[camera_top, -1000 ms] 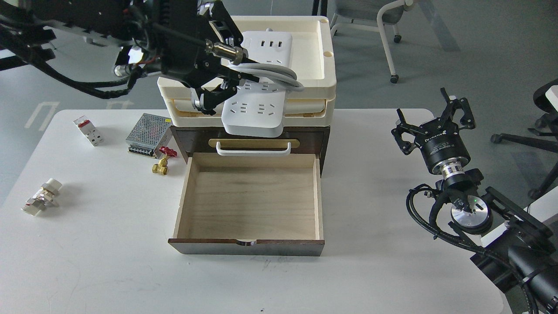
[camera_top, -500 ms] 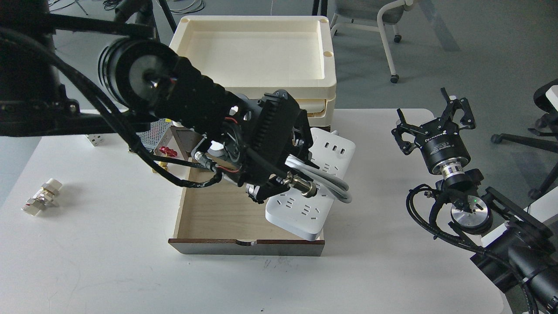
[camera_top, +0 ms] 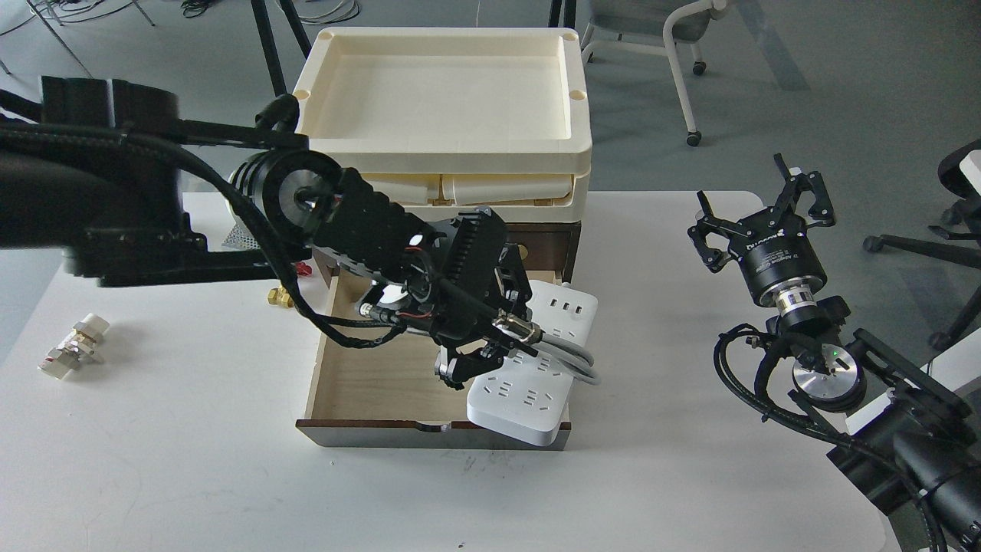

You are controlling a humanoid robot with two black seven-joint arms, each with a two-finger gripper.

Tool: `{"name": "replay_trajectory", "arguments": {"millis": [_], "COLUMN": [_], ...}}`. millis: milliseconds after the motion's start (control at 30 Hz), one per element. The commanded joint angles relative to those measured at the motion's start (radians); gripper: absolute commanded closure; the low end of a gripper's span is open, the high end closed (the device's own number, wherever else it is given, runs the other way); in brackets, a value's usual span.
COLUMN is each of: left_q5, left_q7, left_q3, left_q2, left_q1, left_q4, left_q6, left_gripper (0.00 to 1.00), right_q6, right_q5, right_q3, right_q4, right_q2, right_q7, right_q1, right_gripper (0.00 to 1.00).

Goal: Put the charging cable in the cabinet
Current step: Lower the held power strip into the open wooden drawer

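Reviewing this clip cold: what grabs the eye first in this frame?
The left gripper dominates the centre, clamped on the charging cable, a white power strip hanging tilted over the right side of the cabinet's open drawer, its near end over the front rim. Behind stands a stack of cream trays. At the right edge of the table, the right gripper sits open and idle.

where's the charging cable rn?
Head view, centre: the charging cable is held by the left gripper over the right side of the cabinet's open drawer, its near end overlapping the drawer's front-right corner.
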Motion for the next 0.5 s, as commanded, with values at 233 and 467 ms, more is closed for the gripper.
{"name": "replay_trajectory", "arguments": {"millis": [233, 467], "left_q5": [0.0, 0.0], "left_q7": [0.0, 0.0], "left_q3": [0.018, 0.029], "left_q2": [-0.042, -0.045], "left_q1": [0.101, 0.133], "left_q4": [0.203, 0.146], "left_q6": [0.104, 0.104], "left_gripper": [0.95, 0.95], "right_q6": [0.0, 0.001], "right_q5": [-0.001, -0.001], "right_q3": [0.0, 0.0], "right_q4": [0.0, 0.0], "right_q2": [0.0, 0.0], "right_q7": [0.0, 0.0], "right_q1": [0.0, 0.0], "right_gripper": [0.0, 0.0]}}
